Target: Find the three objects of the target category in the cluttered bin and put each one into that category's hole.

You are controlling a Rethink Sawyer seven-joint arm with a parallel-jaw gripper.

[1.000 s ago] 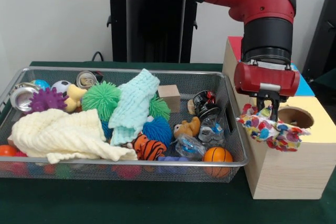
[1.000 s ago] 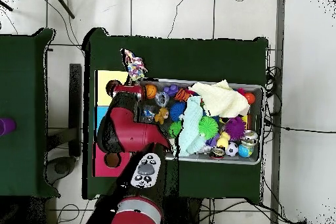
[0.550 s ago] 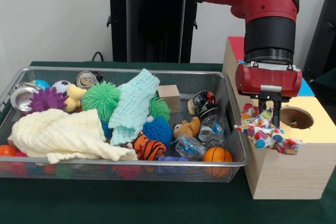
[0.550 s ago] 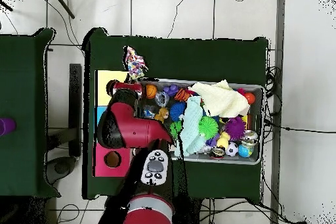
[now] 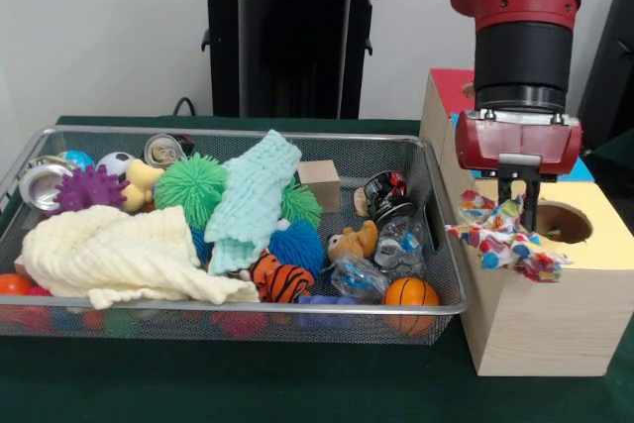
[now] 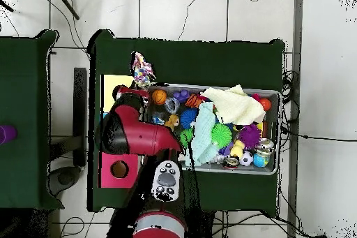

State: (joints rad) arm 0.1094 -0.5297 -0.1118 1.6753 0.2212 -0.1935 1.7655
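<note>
At the left of the front view the wire bin is crowded: a cream cloth, a purple spiky ball, a green fuzzy ball and a mint knitted cloth, then a tiger toy and an orange ball toward its right end. As a judgement, the task is in an early delivery: two cloths lie in the bin, if cloths are the category sought, and none is seen inside the box. Right of the bin stands the wooden box on the green counter, its round hole open in the yellow top. The gripper is clamped on a multicoloured cloth, which hangs directly below it, just left of the hole, over the box's edge.
</note>
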